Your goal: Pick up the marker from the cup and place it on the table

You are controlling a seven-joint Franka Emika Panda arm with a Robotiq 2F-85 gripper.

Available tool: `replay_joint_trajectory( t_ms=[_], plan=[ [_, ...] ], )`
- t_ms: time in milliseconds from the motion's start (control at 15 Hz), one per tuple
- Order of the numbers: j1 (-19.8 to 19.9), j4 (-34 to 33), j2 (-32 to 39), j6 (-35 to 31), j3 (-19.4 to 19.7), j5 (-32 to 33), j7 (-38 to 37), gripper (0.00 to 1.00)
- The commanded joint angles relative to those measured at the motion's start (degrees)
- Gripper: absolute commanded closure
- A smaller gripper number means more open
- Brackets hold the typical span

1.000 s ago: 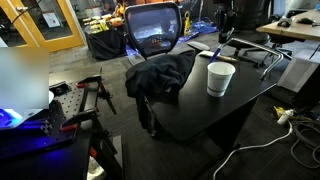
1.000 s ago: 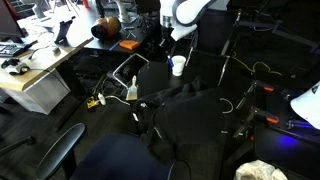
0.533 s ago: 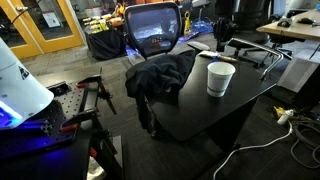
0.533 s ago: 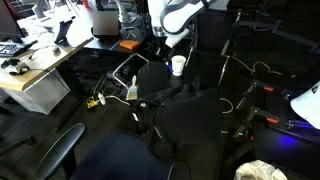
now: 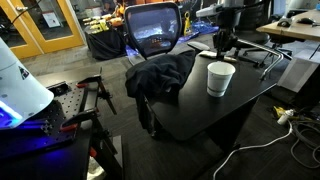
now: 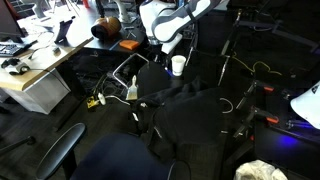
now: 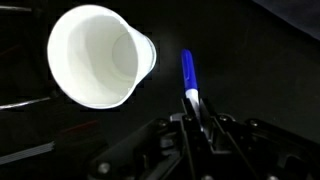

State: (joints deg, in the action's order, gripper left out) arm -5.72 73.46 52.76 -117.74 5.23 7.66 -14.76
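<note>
The white cup stands upright on the black table; it also shows in an exterior view and in the wrist view, where its inside looks empty. My gripper is shut on a white marker with a blue end, which points away from the jaws. The marker is out of the cup, beside it over the black tabletop. In an exterior view my gripper hangs just behind the cup.
A dark cloth lies on the table's near-left part, draped over the table's edge. Black tripod legs and cables lie behind the cup. A pale wooden desk stands to one side.
The arm has lowered behind the cup, carrying the marker; the cup has not moved.
</note>
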Motion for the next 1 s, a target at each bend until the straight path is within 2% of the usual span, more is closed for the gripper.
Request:
replay_joint_trajectory(
  t_ms=[0,267,333,400,600,933],
  plan=[
    [0.6,-8.4,5.0,5.5,-0.2,0.1,2.4,0.97],
    [0.8,-12.8,8.2,7.0,-0.3,0.3,4.5,0.97],
    [0.7,-13.6,8.8,7.1,-0.2,0.4,4.7,0.75],
    [0.7,-14.2,9.1,7.4,-0.2,0.5,5.1,0.61],
    [0.5,-14.2,8.5,7.2,-0.4,0.3,5.5,0.41],
    [-0.4,-8.6,3.0,3.1,-0.6,0.5,5.3,0.02]
  ],
)
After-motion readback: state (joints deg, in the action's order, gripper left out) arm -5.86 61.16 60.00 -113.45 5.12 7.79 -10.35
